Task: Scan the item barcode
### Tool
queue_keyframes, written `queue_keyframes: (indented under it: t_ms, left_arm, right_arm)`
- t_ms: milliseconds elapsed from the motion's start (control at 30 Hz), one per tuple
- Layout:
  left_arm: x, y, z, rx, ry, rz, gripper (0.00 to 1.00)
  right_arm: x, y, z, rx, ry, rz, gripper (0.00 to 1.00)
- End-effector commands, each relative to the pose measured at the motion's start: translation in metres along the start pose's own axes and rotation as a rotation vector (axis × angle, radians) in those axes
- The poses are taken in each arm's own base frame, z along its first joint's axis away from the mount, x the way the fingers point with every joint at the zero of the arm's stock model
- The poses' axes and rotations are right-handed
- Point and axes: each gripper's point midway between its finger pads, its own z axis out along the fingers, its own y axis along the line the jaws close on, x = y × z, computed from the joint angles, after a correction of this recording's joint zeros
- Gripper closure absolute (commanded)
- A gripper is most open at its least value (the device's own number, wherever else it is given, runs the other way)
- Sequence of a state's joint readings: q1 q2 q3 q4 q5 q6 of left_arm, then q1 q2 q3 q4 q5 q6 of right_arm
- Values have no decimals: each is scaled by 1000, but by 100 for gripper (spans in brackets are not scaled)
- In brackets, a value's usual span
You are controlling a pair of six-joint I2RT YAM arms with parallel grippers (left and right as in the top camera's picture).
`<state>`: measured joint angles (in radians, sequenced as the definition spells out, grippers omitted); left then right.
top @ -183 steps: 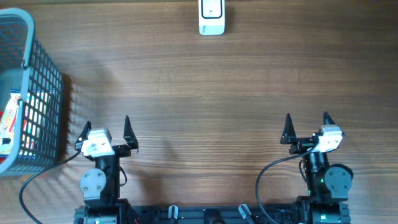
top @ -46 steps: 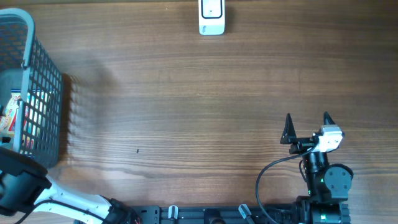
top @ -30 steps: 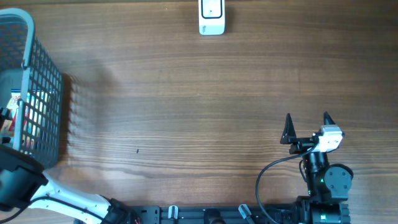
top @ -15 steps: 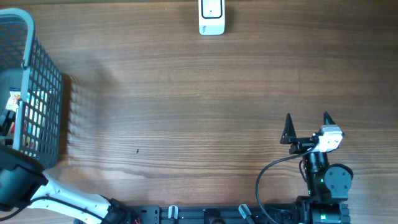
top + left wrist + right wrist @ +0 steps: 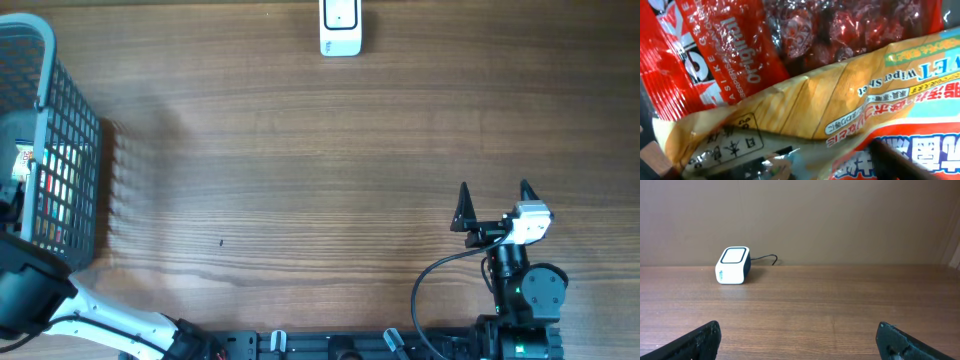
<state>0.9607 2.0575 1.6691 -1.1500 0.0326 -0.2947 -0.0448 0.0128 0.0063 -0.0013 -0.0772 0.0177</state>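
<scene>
Wooden table point(image 5: 300, 180). Left gripper point(image 5: 775, 165) sits inside the basket point(image 5: 70, 150), close over the wipes packet point(image 5: 840, 95); jaws wide, exact width unclear. Right gripper point(image 5: 493, 205) gapes empty, scanner point(image 5: 340, 27) far ahead. Risk: slick film slips, or the red snack bag point(image 5: 725, 45) just beyond gets pinched too.

table point(image 5: 300, 170): brown wood grain | wall point(image 5: 850, 215): plain beige, behind far edge | light: soft, even

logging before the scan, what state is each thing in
left gripper: jaws apart, down on the wiper sheet pack
right gripper: open, empty
barcode scanner: upright, nothing in front of it
basket: upright, packs inside
red snack bag: partly covered by the wiper sheet pack
</scene>
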Motion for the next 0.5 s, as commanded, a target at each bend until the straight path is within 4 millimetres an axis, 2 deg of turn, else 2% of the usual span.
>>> queue_keyframes:
  t_ms: [0,100,133,233,333,400,467]
  left_arm:
    - [5,4,12,-11,31,-6,53]
    - [4,3,12,-10,28,-6,92]
    - [4,3,11,-9,27,-6,96]
    - [5,3,7,-4,24,-7,96]
    - [2,1,-10,6,0,-7,96]
    - [0,-5,-30,41,-24,-7,96]
    - [-1,-21,-66,142,-63,0,96]
  right_arm:
    - [-2,-3,-1,15,-10,8,0]
    - [-2,-3,0,15,-10,8,0]
    - [-2,-3,0,15,-10,8,0]
    - [-2,-3,-1,15,-10,8,0]
    - [-2,-3,-1,15,-10,8,0]
    - [-2,-3,-1,15,-10,8,0]
    - [-2,-3,-1,15,-10,8,0]
